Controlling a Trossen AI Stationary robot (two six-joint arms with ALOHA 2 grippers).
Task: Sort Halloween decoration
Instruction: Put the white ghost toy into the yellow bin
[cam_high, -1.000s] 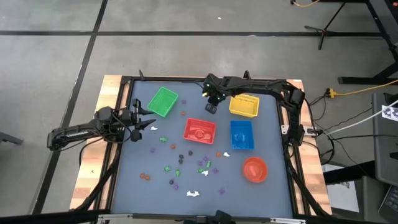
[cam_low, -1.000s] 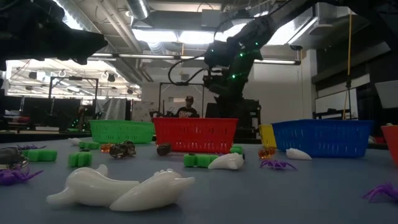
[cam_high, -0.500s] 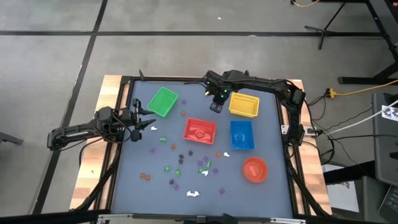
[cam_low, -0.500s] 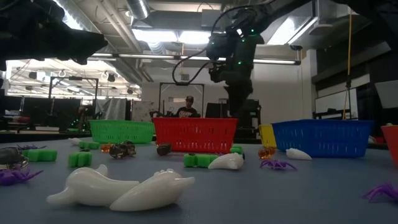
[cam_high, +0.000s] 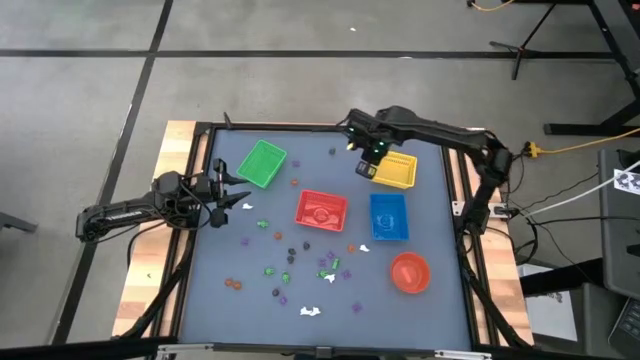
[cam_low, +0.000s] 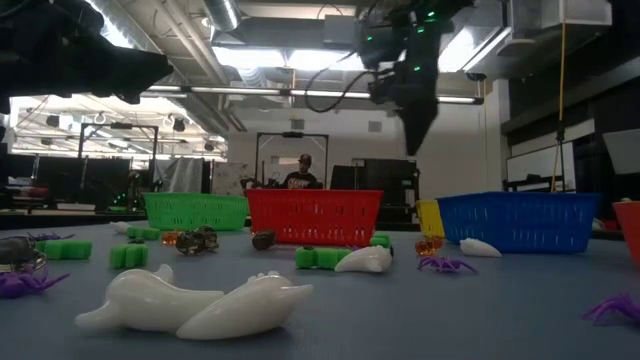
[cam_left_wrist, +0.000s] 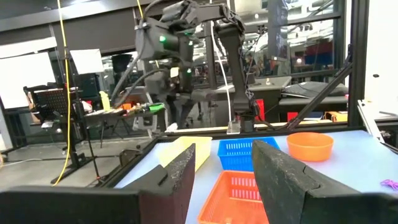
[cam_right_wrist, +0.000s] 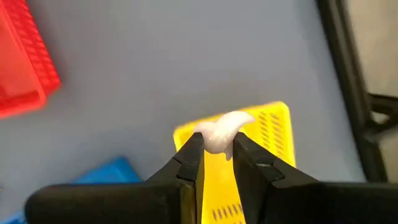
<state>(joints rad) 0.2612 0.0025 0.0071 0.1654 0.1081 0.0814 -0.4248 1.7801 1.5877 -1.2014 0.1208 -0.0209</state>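
Two white ghosts (cam_low: 195, 305) lie nearest the low camera, side by side and touching, on the blue-grey table (cam_high: 440, 310). Behind them on the table sit green pieces (cam_low: 128, 255), purple spiders (cam_low: 446, 265), another white ghost (cam_low: 362, 260) and small dark and orange trinkets, all part of the loose scatter (cam_high: 300, 265) that fills the table's near half in the high view. A round red bowl (cam_high: 408, 272) stands at the near right of that scatter. Farther back come the baskets: red (cam_high: 321, 211) in the middle, blue (cam_high: 388, 217) just beside it on the right, green (cam_high: 262, 162) toward the far left, and yellow (cam_high: 394, 170) toward the far right. The left gripper (cam_high: 240, 194) waits at the table's left edge beside a white trinket (cam_high: 246, 207); its fingers (cam_left_wrist: 182, 180) stand apart with nothing between them. The right gripper (cam_high: 366, 169) hangs high over the near-left edge of the yellow basket, its arm reaching in from the far right corner. Its jaws are nearly closed and pinch a small white ghost (cam_right_wrist: 219, 133) between the fingertips, with the yellow basket directly beneath in the right wrist view. Beyond the table, a person (cam_low: 300, 176) shows in the room behind the red basket.
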